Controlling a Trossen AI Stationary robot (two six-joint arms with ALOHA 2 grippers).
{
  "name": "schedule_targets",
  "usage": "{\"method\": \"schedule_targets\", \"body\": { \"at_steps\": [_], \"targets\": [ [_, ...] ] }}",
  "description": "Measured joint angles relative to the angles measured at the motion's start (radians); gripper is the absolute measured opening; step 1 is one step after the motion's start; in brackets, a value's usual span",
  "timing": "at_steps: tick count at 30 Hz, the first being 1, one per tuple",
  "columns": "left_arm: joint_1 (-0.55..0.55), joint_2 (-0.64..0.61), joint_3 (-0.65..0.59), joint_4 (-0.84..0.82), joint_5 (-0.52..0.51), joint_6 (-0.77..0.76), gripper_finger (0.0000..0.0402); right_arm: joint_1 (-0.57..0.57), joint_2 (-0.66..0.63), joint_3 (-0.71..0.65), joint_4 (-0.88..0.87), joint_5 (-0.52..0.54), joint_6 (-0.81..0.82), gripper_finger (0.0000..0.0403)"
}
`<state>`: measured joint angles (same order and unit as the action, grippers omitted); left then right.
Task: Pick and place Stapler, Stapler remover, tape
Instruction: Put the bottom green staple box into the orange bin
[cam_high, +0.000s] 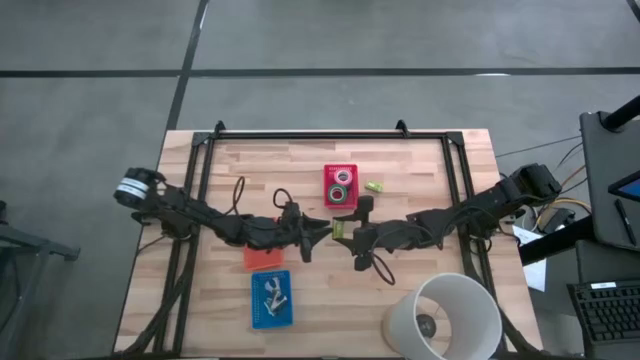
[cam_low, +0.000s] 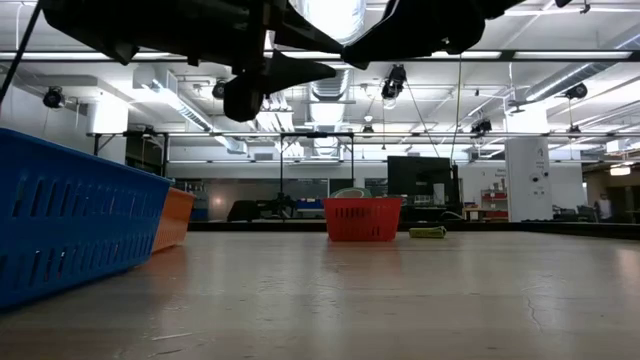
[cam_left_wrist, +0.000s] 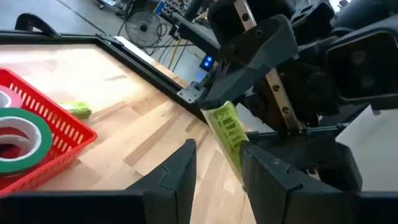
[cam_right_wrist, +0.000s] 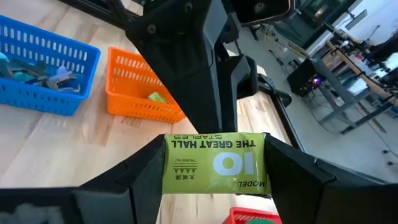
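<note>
From my remote console, the right gripper was clamped on a yellow-green staple box, printed "THE GREAT HALL STAPLES", its two fingers pressed against the box's short ends. The left gripper faced it at mid-table, fingers spread apart and holding nothing, with the box's edge just beyond its tips, near one finger. I could not tell whether that finger touched the box.

In the overhead view the two grippers met nose to nose just in front of the red basket, which served as my landmark. The box hung between them, above the wooden table.

Inside the red basket lay rolls of tape, one of them green. Just beside the basket, to its right, a second small yellow-green box lay on the bare wood.

To the near left of the basket sat an orange basket holding a small yellow-green item, and nearer still a blue basket with pale blue and grey pieces in it. A large white cylinder stood at the near right corner, well apart from the basket.
</note>
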<state>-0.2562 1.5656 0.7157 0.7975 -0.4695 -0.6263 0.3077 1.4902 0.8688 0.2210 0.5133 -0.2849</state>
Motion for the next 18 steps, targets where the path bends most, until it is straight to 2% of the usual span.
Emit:
{"method": "schedule_targets", "body": {
  "at_steps": [8, 18],
  "targets": [
    [0.000, 0.002, 0.016, -0.001, 0.006, 0.004, 0.0127, 0.000, 0.000, 0.000, -0.001, 0.014, -0.007, 0.0232],
    [0.000, 0.000, 0.016, 0.005, 0.067, 0.002, 0.0126, 0.000, 0.000, -0.003, -0.001, 0.014, -0.006, 0.0231]
  ]
}}
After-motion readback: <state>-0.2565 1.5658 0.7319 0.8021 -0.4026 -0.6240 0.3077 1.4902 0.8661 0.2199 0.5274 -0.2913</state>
